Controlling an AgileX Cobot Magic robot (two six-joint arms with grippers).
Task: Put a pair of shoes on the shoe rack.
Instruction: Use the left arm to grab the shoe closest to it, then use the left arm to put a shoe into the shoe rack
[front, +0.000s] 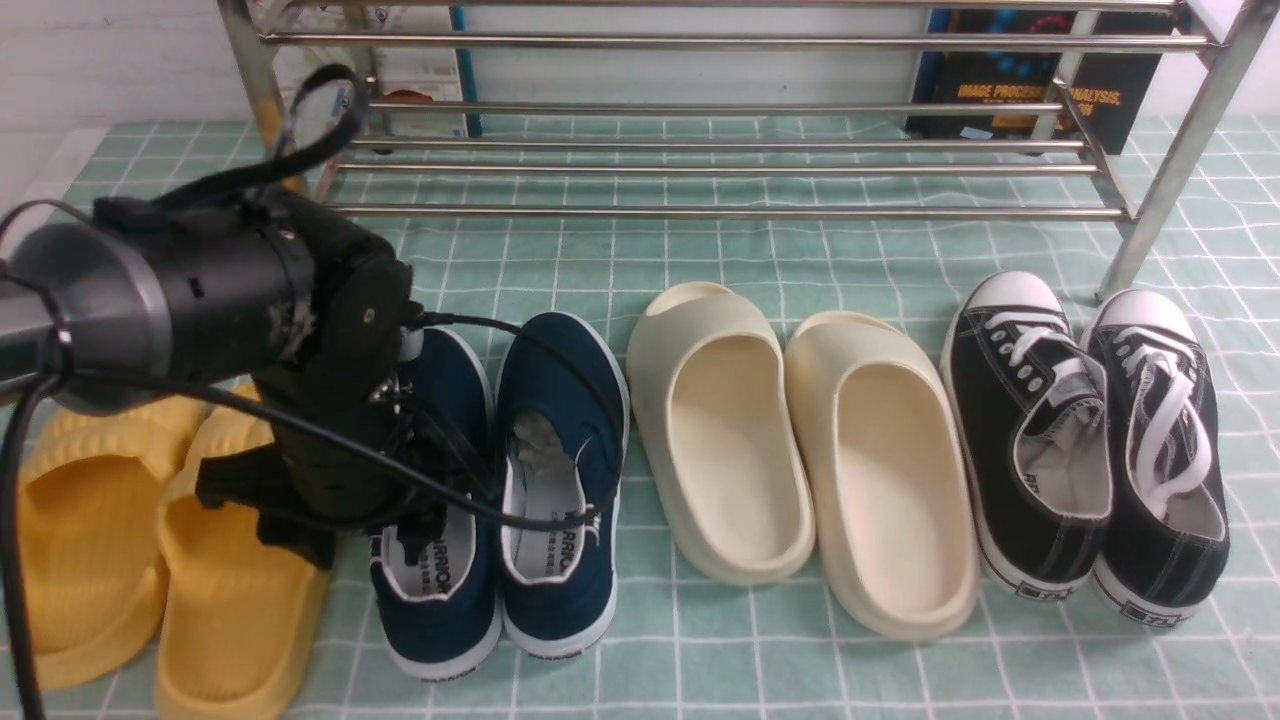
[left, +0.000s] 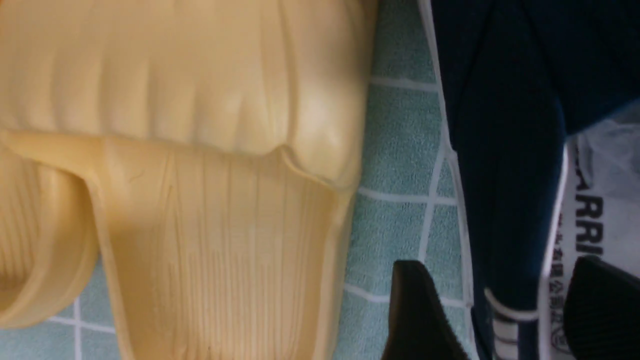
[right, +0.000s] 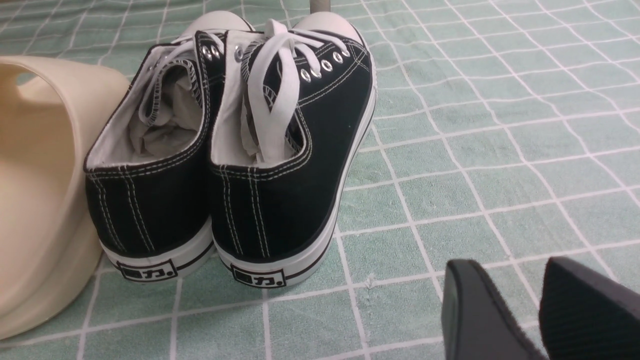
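Observation:
The pair of shoes stands on the green checked cloth in front of the shoe rack: a left navy slip-on and a right one, toes toward the rack. My left gripper points down at the left shoe. In the left wrist view the left gripper is open and straddles that shoe's outer side wall: one finger is over the cloth, the other over the printed insole. My right gripper hovers low over bare cloth with a narrow gap between its fingers, holding nothing.
Yellow slippers lie close to the left of the navy shoes, seen large in the left wrist view. Cream clogs sit to the right, then black lace-up sneakers. A dark book leans behind the rack.

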